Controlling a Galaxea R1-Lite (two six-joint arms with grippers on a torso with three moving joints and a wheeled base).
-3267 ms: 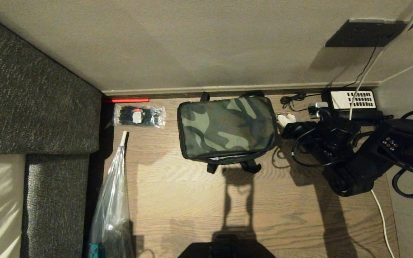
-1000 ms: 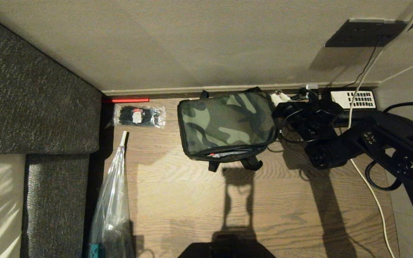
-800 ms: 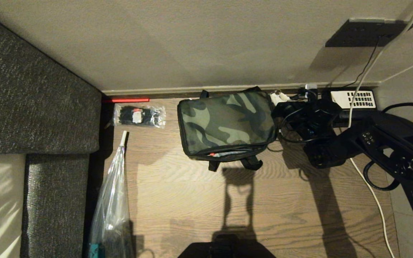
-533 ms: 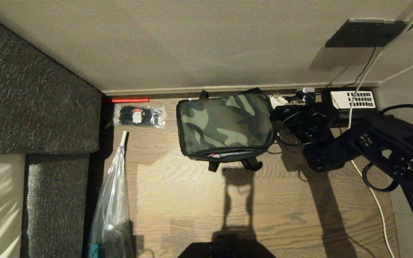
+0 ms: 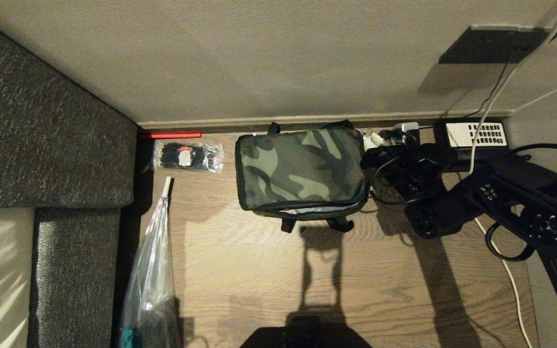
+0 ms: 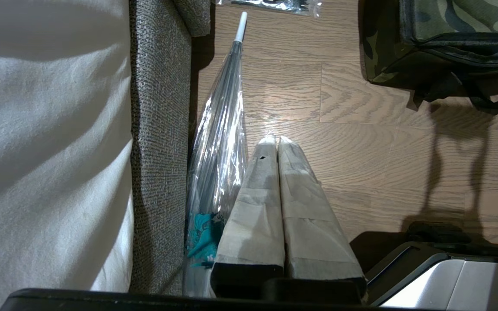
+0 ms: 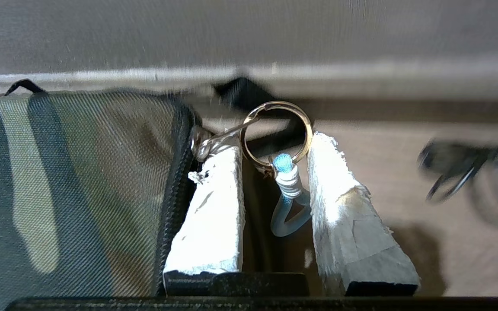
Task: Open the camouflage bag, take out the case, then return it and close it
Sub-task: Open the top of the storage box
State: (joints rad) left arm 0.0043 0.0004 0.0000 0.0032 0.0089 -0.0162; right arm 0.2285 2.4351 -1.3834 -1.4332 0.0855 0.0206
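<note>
Right gripper [image 5: 373, 141] now sits at the 2 o'clock corner of the camouflage bag [image 5: 302, 166], hard by the baseboard. A few seconds ago it was lower, at the bag's 3 o'clock side, so it has run up that side to the far corner. In the last second it has crept on toward 9 o'clock along the far edge.

In the right wrist view the pincer is narrowly parted and closed on the key ring [image 7: 275, 129], which is wedged between the two pads. The ring links to the zipper [image 7: 175, 185] slider at the bag's corner, and a blue cord loop hangs from it.

The bag has been dragged with the pull. A second ago it sat skewed, and now it lies squarer and slightly further toward 9 o'clock.

A gap [image 5: 317, 210] shows along the 6 o'clock edge, with pale lining and a red speck. The near and right sides look unzipped, so opening is partway, probably with the far edge left.

The case is not visible, presumably still inside the bag.

The risk is that the bag slides instead of the zipper running, since nothing pins it down.

Left gripper [image 6: 273, 140] is parked low with its fingers pressed together, holding nothing, beside the clear umbrella [image 5: 150, 270] at the bag's 8 o'clock. The ties packet [image 5: 187, 156] is at the bag's 9 o'clock, and the telephone [image 5: 476, 134] lies past the gripper at 3 o'clock.
</note>
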